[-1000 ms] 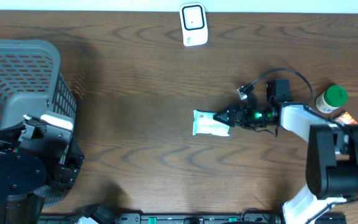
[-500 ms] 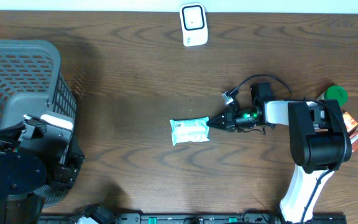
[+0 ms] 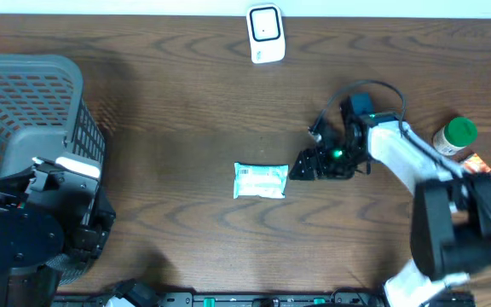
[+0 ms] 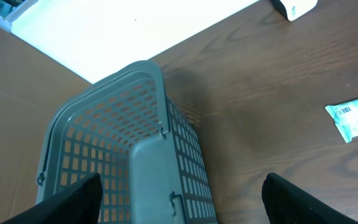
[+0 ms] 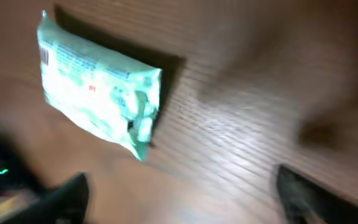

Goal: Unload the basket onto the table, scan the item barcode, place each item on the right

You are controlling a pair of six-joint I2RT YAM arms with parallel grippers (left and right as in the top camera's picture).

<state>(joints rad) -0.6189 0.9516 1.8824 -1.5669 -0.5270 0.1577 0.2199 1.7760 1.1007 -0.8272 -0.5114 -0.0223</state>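
Observation:
The item is a white and green packet [image 3: 261, 181] lying flat on the wooden table, its barcode at the left end. It also shows in the right wrist view, where the packet [image 5: 98, 102] sits upper left, and at the right edge of the left wrist view as the packet [image 4: 356, 117]. My right gripper [image 3: 302, 167] hovers just right of it, open, with nothing between its fingers and a small gap to the packet. The white scanner [image 3: 264, 34] stands at the table's far edge. My left gripper [image 4: 179, 200] is open above the basket.
A grey slotted basket [image 3: 24, 102] fills the left side of the table, under the left arm [image 3: 24, 243]. At the far right stand a green-lidded bottle [image 3: 456, 136] and red packets [image 3: 488, 168]. Bare wood lies between packet and scanner.
The right gripper moved the packet leftward across the table, then let it go and drew back a little to the right, its jaws opened. The left arm has not moved.

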